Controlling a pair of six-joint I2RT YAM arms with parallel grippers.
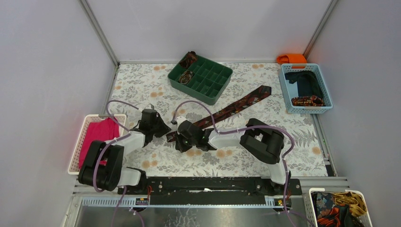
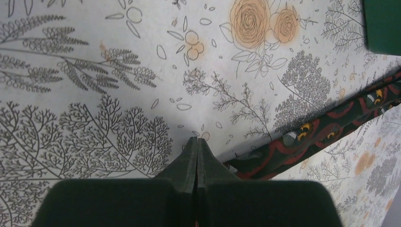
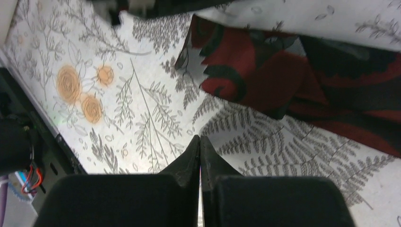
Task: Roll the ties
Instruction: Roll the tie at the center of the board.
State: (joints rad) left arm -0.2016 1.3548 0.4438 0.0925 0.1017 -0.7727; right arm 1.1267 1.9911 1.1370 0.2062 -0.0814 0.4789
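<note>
One tie [image 1: 227, 109] lay flat; two coils [image 1: 186, 77] sat in the tray [image 1: 190, 93].
Left gripper [image 2: 197, 140], right gripper [image 3: 199, 138]: jaws pressed together, empty.

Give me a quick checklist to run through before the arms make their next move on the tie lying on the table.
1. Tie laid out straight: ok, lying diagonally.
2. Left gripper open to grasp: not ok, shut and empty, beside the tie's narrow end.
3. Right gripper open: not ok, shut and empty.
4. Free compartments in the green tray: ok, only two hold rolled ties.
5. Roll begun at the narrow end: cannot tell.
</note>
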